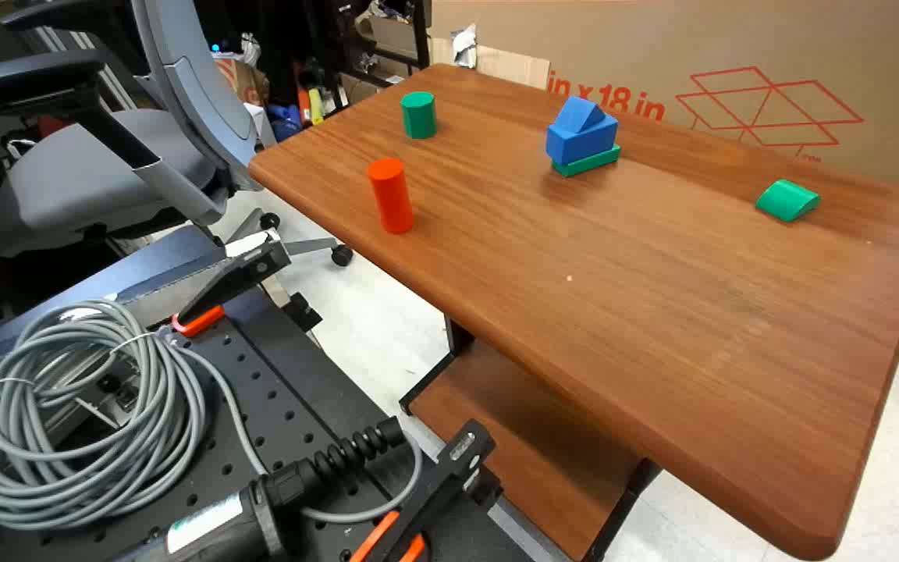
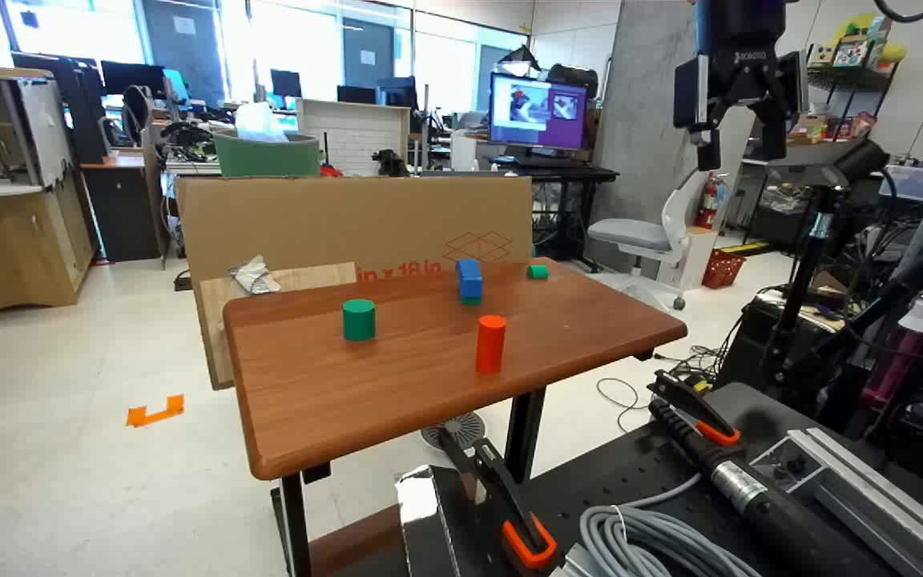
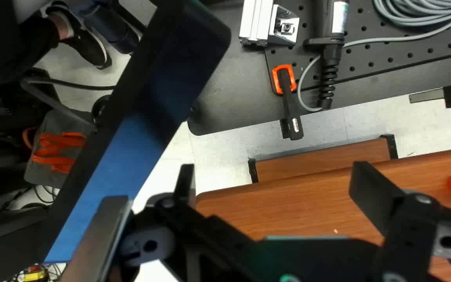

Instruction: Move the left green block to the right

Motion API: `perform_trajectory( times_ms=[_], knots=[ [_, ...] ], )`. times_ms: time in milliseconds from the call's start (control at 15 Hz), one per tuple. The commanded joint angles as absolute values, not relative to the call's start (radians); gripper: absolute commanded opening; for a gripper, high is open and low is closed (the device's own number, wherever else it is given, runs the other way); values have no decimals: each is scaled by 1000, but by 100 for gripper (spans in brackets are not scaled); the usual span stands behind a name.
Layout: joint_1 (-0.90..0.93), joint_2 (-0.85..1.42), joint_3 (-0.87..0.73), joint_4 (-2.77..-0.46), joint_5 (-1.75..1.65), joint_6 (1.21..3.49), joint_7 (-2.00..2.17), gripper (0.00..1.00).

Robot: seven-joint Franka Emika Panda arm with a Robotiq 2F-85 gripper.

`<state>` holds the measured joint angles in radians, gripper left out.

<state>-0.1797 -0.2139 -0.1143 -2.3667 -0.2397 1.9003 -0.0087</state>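
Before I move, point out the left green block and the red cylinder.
Left green block [image 1: 419, 120]: in an exterior view, its curved side.
Red cylinder [image 2: 490, 347]: in an exterior view, its curved side.

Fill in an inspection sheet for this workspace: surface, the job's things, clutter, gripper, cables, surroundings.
Surface: brown table, with a small pale speck on its top.
Job's things: green cylinder on the table, upright, standing apart.
Clutter: red cylinder, upright; blue blocks stacked on a green base; rounded green block, lying low.
Gripper: held above table height, jaws open, nothing between them.
Cables: grey coil on the black bench.
Surroundings: cardboard behind the table in both exterior views; chair in an exterior view; a person's shoe in the wrist view.
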Motion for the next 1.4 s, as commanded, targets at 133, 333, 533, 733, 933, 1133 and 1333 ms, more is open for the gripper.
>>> perform_trajectory(
  times_ms=[133, 333, 533, 733, 933, 1133, 1333],
  knots=[
    [-170, -214, -123, -2365, -241, 1897, -7, 100],
    [-170, -214, -123, -2365, -241, 1897, -7, 100],
    [-170, -214, -123, -2365, -241, 1897, -7, 100],
    [-170, -214, -123, -2365, -241, 1897, -7, 100],
    [-154, -181, -93, -2344, -265, 1918, 59, 100],
    [-103, -135, -30, -2328, -273, 1960, 140, 100],
    [-39, -71, 37, -2309, -284, 2027, 222, 100]
  ],
)
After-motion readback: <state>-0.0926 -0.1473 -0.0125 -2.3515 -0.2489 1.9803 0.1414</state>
